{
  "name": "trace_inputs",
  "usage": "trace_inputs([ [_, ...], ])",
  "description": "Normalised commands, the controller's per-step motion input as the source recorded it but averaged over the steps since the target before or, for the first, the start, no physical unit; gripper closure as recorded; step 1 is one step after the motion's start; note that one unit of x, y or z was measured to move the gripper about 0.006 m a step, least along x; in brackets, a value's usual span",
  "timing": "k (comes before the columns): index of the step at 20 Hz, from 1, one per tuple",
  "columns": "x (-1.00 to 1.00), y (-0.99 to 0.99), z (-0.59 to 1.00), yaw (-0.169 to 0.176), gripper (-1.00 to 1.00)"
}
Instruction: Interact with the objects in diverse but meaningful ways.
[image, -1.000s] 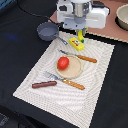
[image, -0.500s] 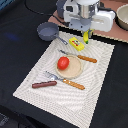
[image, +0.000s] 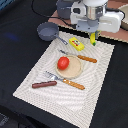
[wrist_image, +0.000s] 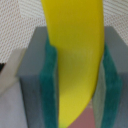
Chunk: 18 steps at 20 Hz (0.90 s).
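The yellow banana (wrist_image: 75, 55) is pinched between the green pads (wrist_image: 52, 85) of the claw (image: 93, 37), as the wrist view shows at close range. In the exterior view it is held clear of the striped mat (image: 100, 80), hanging upright above the mat's far edge, just beside the yellow rectangular block (image: 76, 43).

As far as can be judged, one object has been picked up and is not yet set down; that is the only interaction visibly under way. The red tomato (image: 63, 62) is seen lying on the tan round plate (image: 73, 71). The brown sausage (image: 44, 84) is left on the mat toward the exterior view's left, and the small grey long-handled pan (image: 47, 31) stands on the dark surface (image: 20, 50) off the mat's far corner. The knife (image: 80, 58) and fork (image: 65, 80) are laid on either side of the plate.

A resting place for the banana has still to be chosen; the pan, block, tomato and sausage remain to be handled.
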Motion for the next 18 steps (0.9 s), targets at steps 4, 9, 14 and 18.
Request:
trace_inputs([
  [4,0.25,0.00,-0.13,0.000,1.00],
  [9,0.15,0.01,-0.10,0.000,1.00],
  [14,0.31,0.07,0.01,-0.012,-1.00],
  [18,0.56,0.30,0.48,-0.038,-1.00],
])
